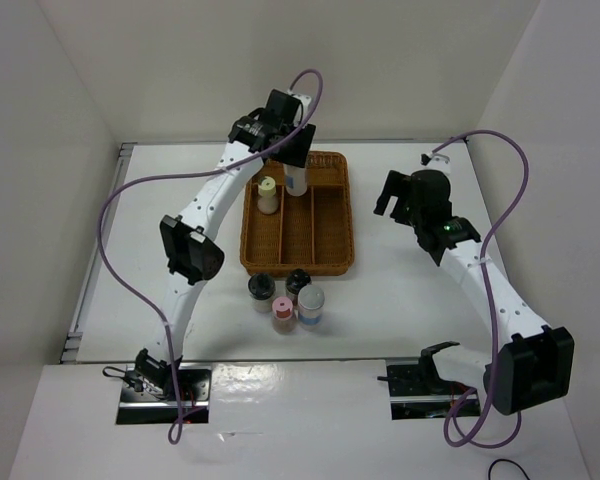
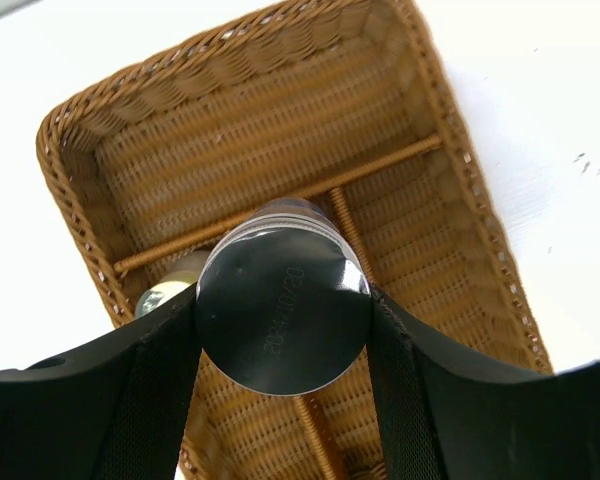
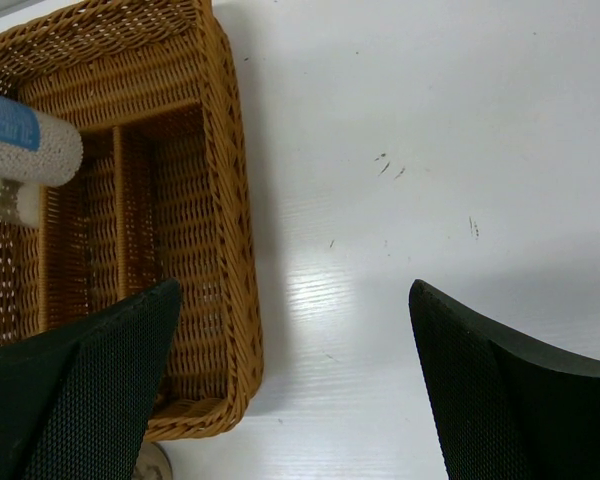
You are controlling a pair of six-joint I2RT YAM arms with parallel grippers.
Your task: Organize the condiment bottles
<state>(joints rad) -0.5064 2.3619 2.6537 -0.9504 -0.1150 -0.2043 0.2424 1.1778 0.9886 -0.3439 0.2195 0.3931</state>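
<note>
Left hand [image 2: 280, 330] is clamped on a blue-labelled bottle [image 2: 283, 300], held over the wicker basket [image 2: 110, 120] at upper centre. Right hand [image 3: 292, 300] hangs spread wide. Four bottles [image 1: 285, 298] wait on the desk [image 1: 410, 300] below the basket, and a cream one [image 1: 268, 195] already stands inside it. That leaves most of the job to do, I'd say. Date stamp [image 2: 285, 310] on top of the held bottle is barely legible.

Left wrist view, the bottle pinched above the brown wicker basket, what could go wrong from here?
The left gripper holds the blue-labelled shaker bottle seemingly right over a divider rod of the brown wicker basket; lowered there, it may land on the rod and tip. The cream-capped bottle stands close beside it, so a finger could knock it on release.
</note>
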